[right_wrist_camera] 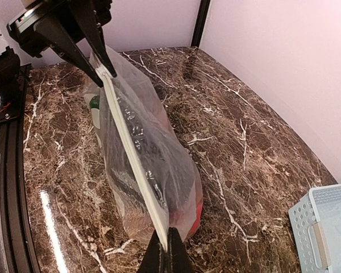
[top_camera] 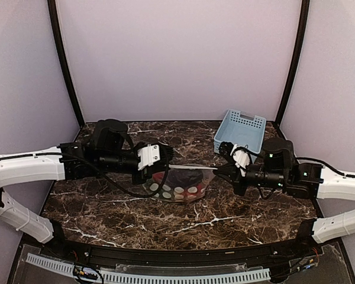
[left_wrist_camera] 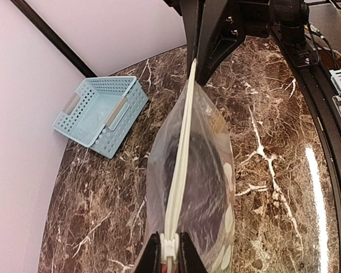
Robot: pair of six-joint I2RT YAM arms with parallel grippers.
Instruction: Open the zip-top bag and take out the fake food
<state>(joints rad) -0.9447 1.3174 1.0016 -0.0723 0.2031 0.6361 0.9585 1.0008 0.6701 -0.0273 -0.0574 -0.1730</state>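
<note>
The left end effector (top_camera: 164,158) is clenched on the slider of the zip-top bag (top_camera: 180,184), probably to draw its seal (left_wrist_camera: 182,148) open. The bag spans mid-tabletop (top_camera: 165,222), seal uppermost, taut and apparently closed, with the fake food (top_camera: 186,176) inside. The right end effector (top_camera: 220,171) is clamped on one end of the bag, seemingly as an anchor.
</note>
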